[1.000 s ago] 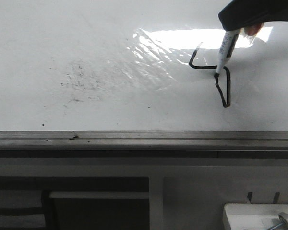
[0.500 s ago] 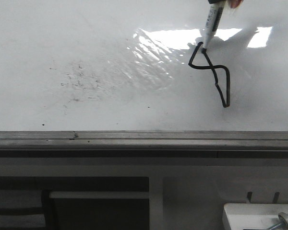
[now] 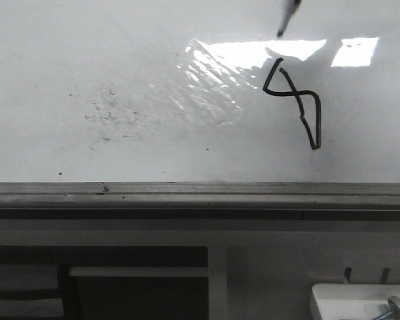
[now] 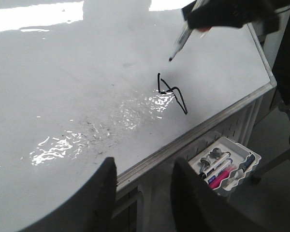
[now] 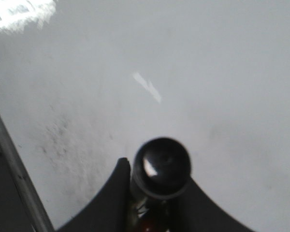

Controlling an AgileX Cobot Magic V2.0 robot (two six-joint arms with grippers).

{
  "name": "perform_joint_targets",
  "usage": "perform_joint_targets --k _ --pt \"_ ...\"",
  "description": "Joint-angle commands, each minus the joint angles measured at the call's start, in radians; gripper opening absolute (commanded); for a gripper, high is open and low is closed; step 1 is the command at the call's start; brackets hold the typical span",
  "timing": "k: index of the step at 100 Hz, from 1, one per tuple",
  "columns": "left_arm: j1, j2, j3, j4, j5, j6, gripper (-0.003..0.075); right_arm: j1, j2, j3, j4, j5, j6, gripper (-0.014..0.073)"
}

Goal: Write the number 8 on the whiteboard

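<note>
The number 8 is a thin, angular black figure on the right part of the whiteboard; it also shows in the left wrist view. The marker's tip hangs above the board, just beyond the figure's far end and clear of the line. My right gripper is shut on the marker; from its own wrist I see the marker's black end cap clamped between the fingers. My left gripper stands open and empty over the board's near edge, far from the figure.
A grey metal edge strip runs along the board's front. Grey smudge specks mark the left middle, with bright glare by the figure. Below the edge at the right hangs a small white tray with markers and bolts.
The marker nearly closed the upper loop of the figure, then lifted off the board and moved away toward the far side. The right gripper has left the front view.
</note>
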Motion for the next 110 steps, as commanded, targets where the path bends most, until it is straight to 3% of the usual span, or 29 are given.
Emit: perform_joint_targets --k 1,13,23,31,49,61,82,98,110 --pt "0.004 0.012 -0.025 -0.039 -0.053 -0.010 0.0237 -0.003 -0.117 -0.048 0.017 0.031 -0.015 -0.0063" --pt "0.004 0.042 -0.025 -0.064 -0.040 0.011 0.0253 -0.003 -0.222 -0.048 0.017 0.087 -0.015 -0.0063" --pt "0.004 0.105 -0.025 -0.168 -0.013 0.127 0.0309 -0.003 -0.247 -0.046 0.017 0.189 -0.015 -0.0063" --pt "0.004 0.178 -0.025 -0.329 0.010 0.317 0.0353 -0.003 -0.245 -0.041 0.024 0.253 -0.015 -0.0063" --pt "0.004 0.347 -0.025 -0.756 0.097 0.837 0.0358 0.007 -0.243 0.055 0.121 0.289 -0.041 -0.0063" --pt "0.004 0.465 -0.025 -0.939 0.191 1.047 0.0358 0.065 -0.243 0.132 0.121 0.299 -0.076 -0.0063" --pt "-0.049 0.672 -0.062 -0.989 0.309 1.198 0.0358 0.160 -0.196 0.199 0.121 0.273 -0.096 -0.0063" --pt "-0.142 0.800 -0.119 -1.019 0.305 1.348 0.0358 0.201 -0.137 0.199 0.127 0.234 -0.161 -0.0063" --pt "-0.198 0.874 -0.165 -1.050 0.265 1.388 0.0358 0.238 -0.098 0.199 0.129 0.225 -0.173 -0.0063"
